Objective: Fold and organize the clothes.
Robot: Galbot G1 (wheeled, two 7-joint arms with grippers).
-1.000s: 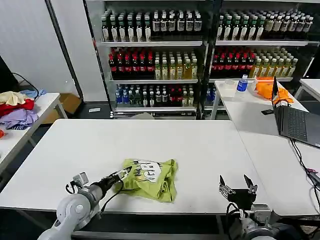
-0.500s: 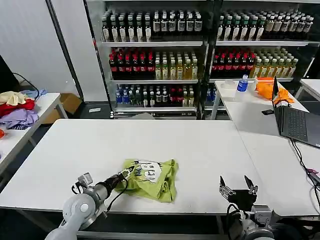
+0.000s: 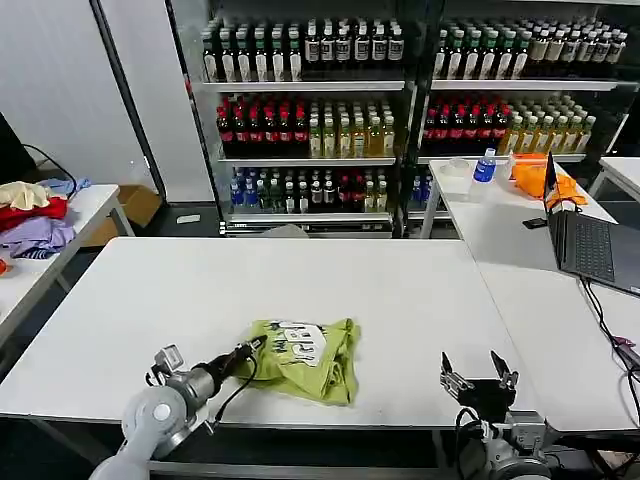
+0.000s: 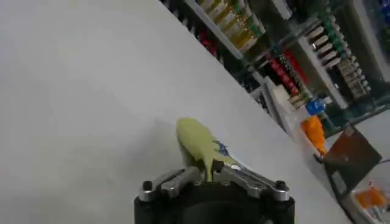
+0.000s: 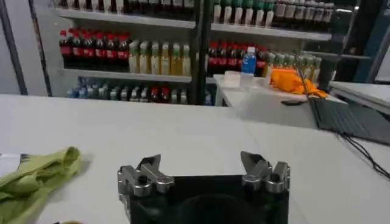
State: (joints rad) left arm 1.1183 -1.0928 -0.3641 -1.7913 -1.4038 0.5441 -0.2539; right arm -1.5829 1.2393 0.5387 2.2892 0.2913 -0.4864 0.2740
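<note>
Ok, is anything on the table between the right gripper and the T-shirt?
Nothing visible. The right gripper sits open at the table's near edge, and only bare tabletop lies between it and the T-shirt, which the left gripper grips at its left edge.

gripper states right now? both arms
Left gripper: closed on the edge of the T-shirt.
Right gripper: open, holding nothing, at the near table edge.
</note>
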